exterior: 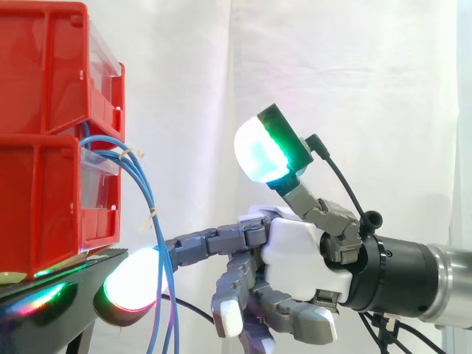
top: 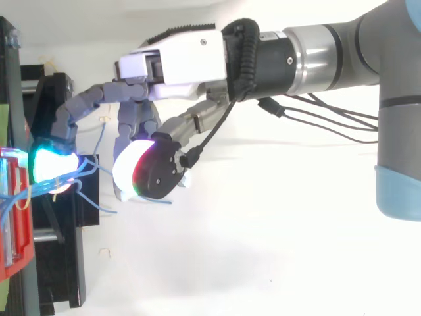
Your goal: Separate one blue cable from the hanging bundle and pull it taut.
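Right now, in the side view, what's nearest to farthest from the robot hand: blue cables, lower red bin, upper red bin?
From the robot hand:
1. Bundle of thin blue cables, hanging just beside it, toward the view's left.
2. Lower red plastic bin, farther left.
3. Upper red plastic bin, stacked above, top left.

Bright even light, white curtain [exterior: 369, 88] nr blown out, faint shadows, col'd reflections on black stand [exterior: 74, 269]
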`<state>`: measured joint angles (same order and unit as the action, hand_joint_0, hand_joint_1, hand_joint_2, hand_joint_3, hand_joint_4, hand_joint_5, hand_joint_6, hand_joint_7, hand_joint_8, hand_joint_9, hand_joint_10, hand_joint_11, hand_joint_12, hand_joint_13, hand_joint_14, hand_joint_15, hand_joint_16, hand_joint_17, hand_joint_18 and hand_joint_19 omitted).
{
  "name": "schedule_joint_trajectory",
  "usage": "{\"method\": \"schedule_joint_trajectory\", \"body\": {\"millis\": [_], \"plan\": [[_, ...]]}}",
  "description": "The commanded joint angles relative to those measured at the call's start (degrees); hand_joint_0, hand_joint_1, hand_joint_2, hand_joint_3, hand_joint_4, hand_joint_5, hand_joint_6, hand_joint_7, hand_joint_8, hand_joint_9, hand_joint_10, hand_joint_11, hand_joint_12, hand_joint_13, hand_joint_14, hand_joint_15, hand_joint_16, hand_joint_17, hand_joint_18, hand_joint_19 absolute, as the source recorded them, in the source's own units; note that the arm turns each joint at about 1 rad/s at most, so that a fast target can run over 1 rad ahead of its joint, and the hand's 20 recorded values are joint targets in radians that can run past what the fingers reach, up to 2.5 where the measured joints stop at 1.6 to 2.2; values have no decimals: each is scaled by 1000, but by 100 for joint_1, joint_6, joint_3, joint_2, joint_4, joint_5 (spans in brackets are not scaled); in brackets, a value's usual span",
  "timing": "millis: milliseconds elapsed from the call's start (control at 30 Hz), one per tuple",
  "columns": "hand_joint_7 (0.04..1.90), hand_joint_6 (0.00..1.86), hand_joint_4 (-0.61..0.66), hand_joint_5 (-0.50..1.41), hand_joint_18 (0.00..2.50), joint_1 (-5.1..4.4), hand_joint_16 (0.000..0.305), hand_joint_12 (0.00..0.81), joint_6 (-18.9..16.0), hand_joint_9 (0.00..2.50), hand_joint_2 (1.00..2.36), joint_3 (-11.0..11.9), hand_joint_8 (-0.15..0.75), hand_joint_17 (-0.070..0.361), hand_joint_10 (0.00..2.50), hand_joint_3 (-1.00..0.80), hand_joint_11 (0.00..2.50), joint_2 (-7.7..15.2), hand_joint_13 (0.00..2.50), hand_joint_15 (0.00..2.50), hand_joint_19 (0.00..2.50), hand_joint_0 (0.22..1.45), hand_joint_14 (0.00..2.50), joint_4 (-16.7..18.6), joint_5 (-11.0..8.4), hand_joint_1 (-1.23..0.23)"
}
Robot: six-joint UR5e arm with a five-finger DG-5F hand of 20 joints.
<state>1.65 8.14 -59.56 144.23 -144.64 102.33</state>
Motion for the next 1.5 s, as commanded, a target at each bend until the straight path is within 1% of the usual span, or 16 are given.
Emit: {"method": "schedule_joint_trajectory", "body": {"millis": [0,200,433,633,800,900,967,1100,1133,1233,1333,1467], "plan": [[797,503,234,-149,2495,-25,89,413,-32,1194,1000,6,356,200,11,-500,266,0,1607,261,130,297,10,-12,-12,-438],[859,503,247,-127,2458,-60,88,419,-41,1201,1000,6,350,199,12,-500,281,0,1594,270,121,301,12,-12,-12,-444],[867,503,251,-121,2428,-86,88,413,-41,1200,1000,6,346,199,12,-500,292,0,1578,271,127,303,11,-12,-12,-441],[871,503,267,-95,2366,-86,87,407,-67,1187,1000,6,337,196,12,-500,290,-9,1546,287,132,309,12,-12,-3,-432],[928,504,298,-47,2329,-78,86,392,-225,1218,1000,6,323,194,12,-500,307,-18,1538,298,138,324,12,-29,41,-423],[935,504,302,-36,2326,-78,85,391,-313,1243,1000,6,319,192,13,-500,313,-106,1541,302,149,327,12,-126,50,-422],[940,504,306,-32,2323,-69,85,391,-340,1246,1000,6,320,192,13,-500,320,-167,1543,303,150,329,14,-328,59,-421],[941,504,300,-31,2318,-60,85,389,-340,1254,1000,6,318,192,16,-500,324,-211,1544,302,155,333,12,-469,59,-421],[944,504,304,-31,2316,-51,85,386,-340,1257,1000,6,307,191,15,-500,322,-220,1544,313,143,335,12,-495,59,-420],[945,504,308,-27,2314,-34,84,384,-340,1282,1000,6,310,189,13,-500,329,-246,1545,313,162,335,12,-530,68,-420],[945,504,314,-17,2315,-34,84,387,-340,1301,1000,6,297,189,13,-500,320,-281,1552,314,161,336,12,-539,59,-420],[949,504,329,-8,2316,-25,84,381,-331,1337,1000,6,288,188,13,-500,319,-360,1563,317,160,340,12,-671,68,-413]]}}
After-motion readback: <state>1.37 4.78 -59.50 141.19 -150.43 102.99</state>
